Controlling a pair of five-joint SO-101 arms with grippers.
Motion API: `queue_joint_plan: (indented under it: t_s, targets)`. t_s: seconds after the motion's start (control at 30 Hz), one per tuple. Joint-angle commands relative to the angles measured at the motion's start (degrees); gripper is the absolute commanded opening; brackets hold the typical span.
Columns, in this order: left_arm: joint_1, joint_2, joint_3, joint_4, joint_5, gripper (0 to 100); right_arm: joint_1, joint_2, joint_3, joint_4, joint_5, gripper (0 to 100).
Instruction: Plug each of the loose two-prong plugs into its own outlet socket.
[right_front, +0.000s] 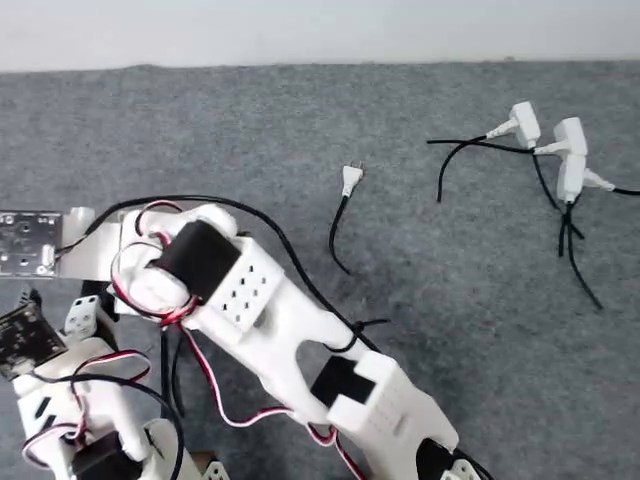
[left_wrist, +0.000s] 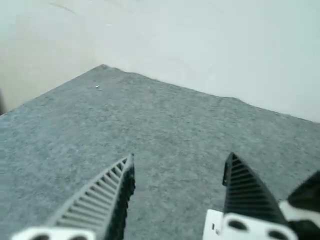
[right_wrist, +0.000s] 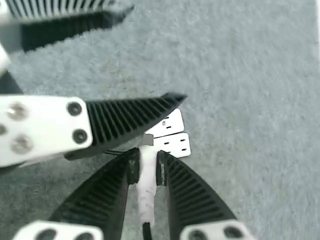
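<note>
The white two-prong plug (right_wrist: 146, 185) is squeezed in the right tool (right_wrist: 147, 154), just beside the white outlet socket (right_wrist: 176, 144). Its prongs (right_wrist: 147, 140) should be lined up with the slots (right_wrist: 183, 149), then pushed straight. The left tool (left_wrist: 181, 157) is spread wide, empty. A second white plug with black cord (right_front: 350, 178) is seen near 12 o'clock on the grey surface (right_front: 200, 130).

You get bright, even, diffuse light across the grey felt table (right_front: 470, 330). The black cord (right_front: 337, 235) throws barely any shadow. The pale wall (left_wrist: 225, 45) glows evenly. Beneath the right gripper (right_wrist: 148, 156), clamped on a white plug (right_wrist: 146, 195), the felt darkens softly.
</note>
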Motion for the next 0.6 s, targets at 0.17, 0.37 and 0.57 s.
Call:
queue_joint_plan:
  t_s: [0.17,0.37,0.57]
  targets:
    - [6.9,-0.9,3.3,-1.1,0.1,29,-0.9,-6.5,0.1,2.2,-1.0,0.9]
    - [6.9,-0.9,3.3,-1.0,0.1,29,-1.0,-6.7,0.0,2.2,-1.0,0.9]
    - [7.0,-0.9,3.2,0.2,0.1,29,-1.0,-6.7,0.0,2.2,-1.0,0.9]
